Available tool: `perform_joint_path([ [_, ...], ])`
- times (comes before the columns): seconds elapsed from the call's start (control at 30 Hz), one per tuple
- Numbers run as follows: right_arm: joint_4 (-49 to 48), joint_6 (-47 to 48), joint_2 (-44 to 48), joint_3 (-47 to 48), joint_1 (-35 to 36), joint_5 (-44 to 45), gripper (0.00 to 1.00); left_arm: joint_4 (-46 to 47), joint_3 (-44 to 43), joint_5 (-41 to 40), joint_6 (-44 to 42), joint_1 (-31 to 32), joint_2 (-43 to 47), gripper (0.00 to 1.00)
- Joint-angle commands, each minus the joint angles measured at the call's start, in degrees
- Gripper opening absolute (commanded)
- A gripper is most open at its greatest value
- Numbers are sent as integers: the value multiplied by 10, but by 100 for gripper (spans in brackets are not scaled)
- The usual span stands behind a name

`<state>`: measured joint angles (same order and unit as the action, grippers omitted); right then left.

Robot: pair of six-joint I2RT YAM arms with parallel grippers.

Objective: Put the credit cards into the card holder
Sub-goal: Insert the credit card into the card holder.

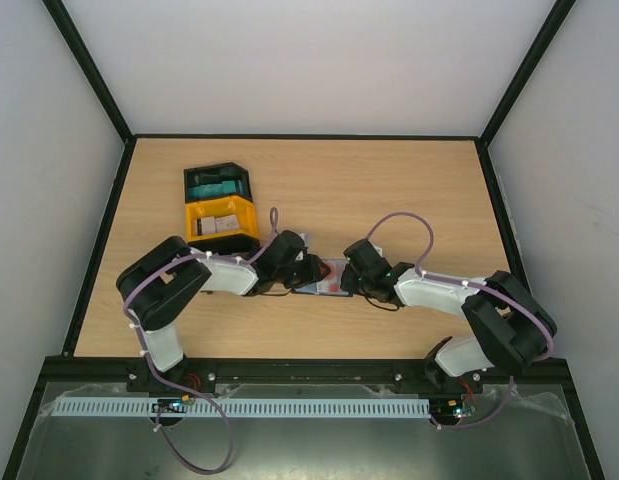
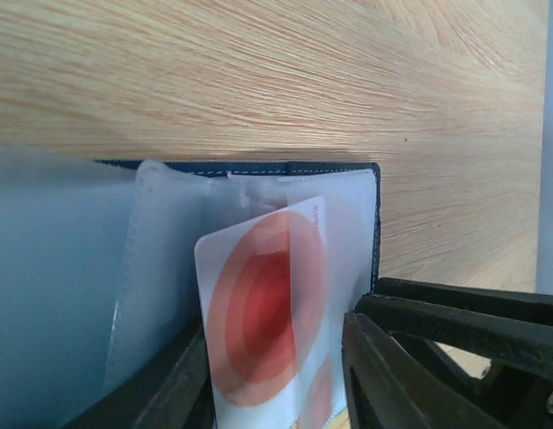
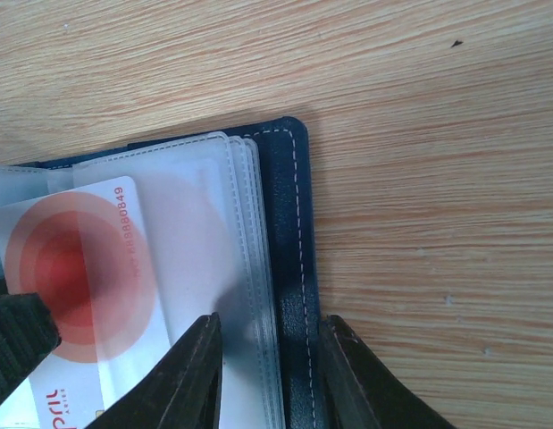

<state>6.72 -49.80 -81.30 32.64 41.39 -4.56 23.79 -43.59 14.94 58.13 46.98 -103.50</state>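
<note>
Left wrist view, starting at the left pincer [image 2: 276, 393]: fingers [image 2: 182, 384] standing either side of a red-and-white credit card [image 2: 263, 313], close to its edges; cannot tell whether gripping it or clear of it. Card's far end tucked under a clear sleeve [image 2: 169, 259] of the card holder [image 2: 376, 223], near end sticking out toward the pincer, so judged only partly seated.

Right pincer [image 3: 274, 366] part-way spread across the holder's stitched navy border, one finger on the sleeves, the other on the bare wood just beside the border; cannot tell whether clamping or merely pinning. Holder lying open on the table [image 1: 389, 190] about midway between left and right edges, nearer the near edge, between both pincers.

Risks, as judged:
- Could drag the card back out on retreat, if a pad catches its edge.
- Could jam a corner or buckle the sleeve, if pushed in askew.
- Could slide the holder over the wood, if the right pincer's hold slips.

Right wrist alone shows the stack of several sleeves and the red number printed on the card. Top view alone shows the black tray [image 1: 217, 182] and yellow tray [image 1: 221, 240] toward the far left corner, but hides part of the holder
</note>
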Motion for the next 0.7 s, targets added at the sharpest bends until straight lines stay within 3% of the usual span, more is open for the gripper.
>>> perform_joint_path([
  [0.0, 24, -7, -4, -17, 4, 10, 28, -88, 4, -37, -22, 6, 23, 47],
  [0.13, 24, -7, -5, -17, 4, 9, 28, -109, 2, -42, -27, 6, 36, 58],
  [0.33, 17, -6, -4, -18, 4, -2, 28, -144, -11, -51, -35, 10, 42, 59],
  [0.67, 7, -1, -7, -17, 4, -15, 28, -136, -43, -28, -61, 25, 12, 31],
])
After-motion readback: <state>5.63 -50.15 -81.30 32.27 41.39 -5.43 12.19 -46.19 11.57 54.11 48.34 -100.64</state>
